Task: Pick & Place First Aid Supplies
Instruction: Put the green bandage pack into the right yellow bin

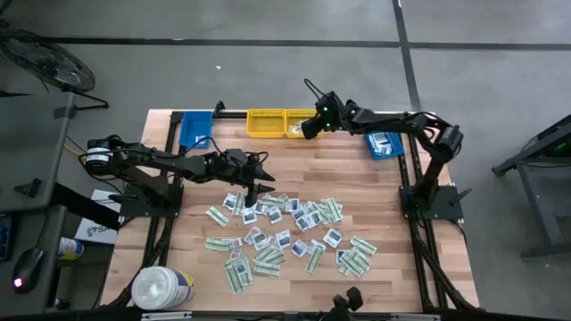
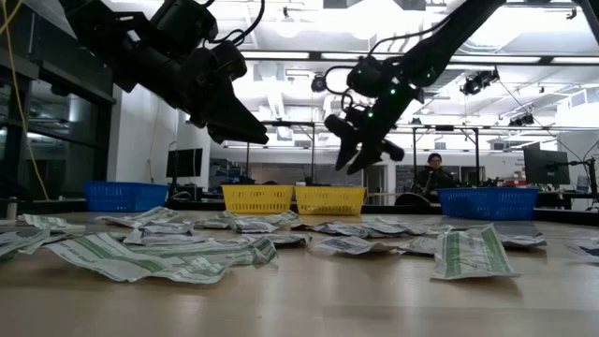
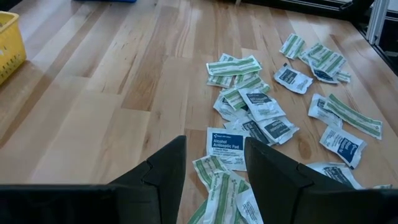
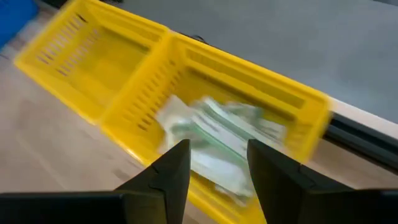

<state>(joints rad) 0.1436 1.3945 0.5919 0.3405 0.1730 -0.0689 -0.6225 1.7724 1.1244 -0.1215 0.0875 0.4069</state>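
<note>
The first aid supplies (image 1: 285, 232) are many flat paper packets, green-white strips and squarish white ones with dark marks, scattered over the middle of the wooden table (image 1: 178, 178); they also show in the low view (image 2: 187, 255) and the left wrist view (image 3: 261, 106). My left gripper (image 1: 253, 189) (image 3: 215, 140) hangs open above the far-left edge of the scatter, over a white antiseptic pad packet (image 3: 225, 148), touching nothing. My right gripper (image 1: 308, 129) (image 4: 218, 143) is open and empty in the air above the right yellow bin (image 4: 249, 68), where several green-white packets (image 4: 211, 134) lie.
Two yellow bins (image 1: 265, 122) stand side by side at the table's far edge, with a blue bin (image 1: 196, 127) to their left and another blue bin (image 1: 385, 143) holding packets at the far right. A big white round tub (image 1: 161, 287) stands at the near-left corner.
</note>
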